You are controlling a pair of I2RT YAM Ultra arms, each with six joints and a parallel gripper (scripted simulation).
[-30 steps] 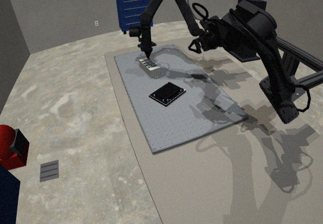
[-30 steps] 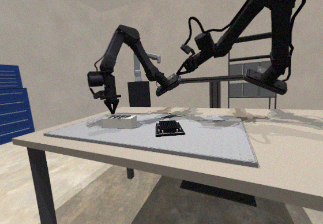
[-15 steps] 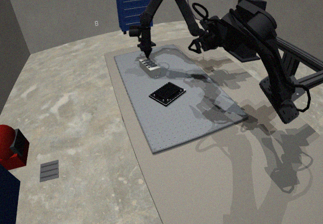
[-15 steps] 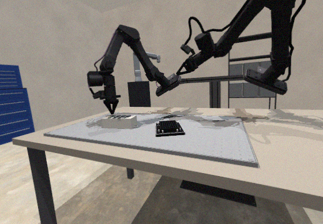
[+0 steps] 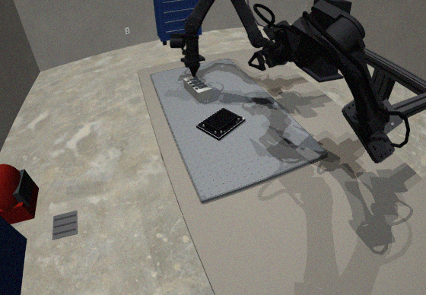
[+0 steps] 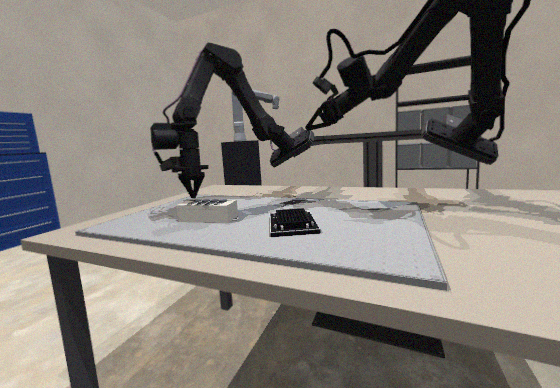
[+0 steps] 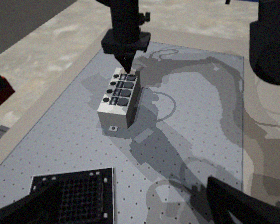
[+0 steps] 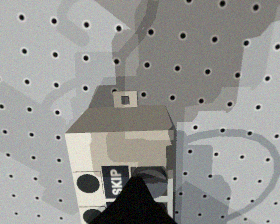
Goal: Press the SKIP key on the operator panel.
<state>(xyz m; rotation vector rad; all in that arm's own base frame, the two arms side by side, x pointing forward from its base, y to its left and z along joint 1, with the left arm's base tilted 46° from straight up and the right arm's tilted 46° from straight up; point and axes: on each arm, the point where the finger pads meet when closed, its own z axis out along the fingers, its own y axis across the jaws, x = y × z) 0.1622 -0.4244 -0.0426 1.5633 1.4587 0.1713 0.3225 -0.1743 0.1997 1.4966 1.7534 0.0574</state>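
The operator panel (image 5: 203, 96) (image 6: 215, 212) (image 7: 113, 119) (image 8: 121, 120) is a pale box with four dark round keys, name labels and small round lamps. The SKIP label (image 8: 116, 182) is at the end shown upper in the right wrist view. The SKIP key (image 8: 158, 176) is beside it, partly covered by my fingertips. The SKIP lamp (image 8: 88, 183) looks dark; no visible lamp looks lit. My right gripper (image 5: 194, 76) (image 6: 194, 196) (image 7: 128, 72) (image 8: 136, 184) is shut and empty, pointing down at the SKIP key; contact cannot be told. My left gripper (image 7: 133, 187) is open and empty, away from the panel.
A black square device (image 5: 220, 123) (image 6: 294, 222) (image 7: 73, 202) with a gridded top lies on the grey perforated board (image 5: 198, 173) (image 6: 370, 258) (image 7: 191, 145), near the panel. The left arm hangs above the table, off to one side of the board.
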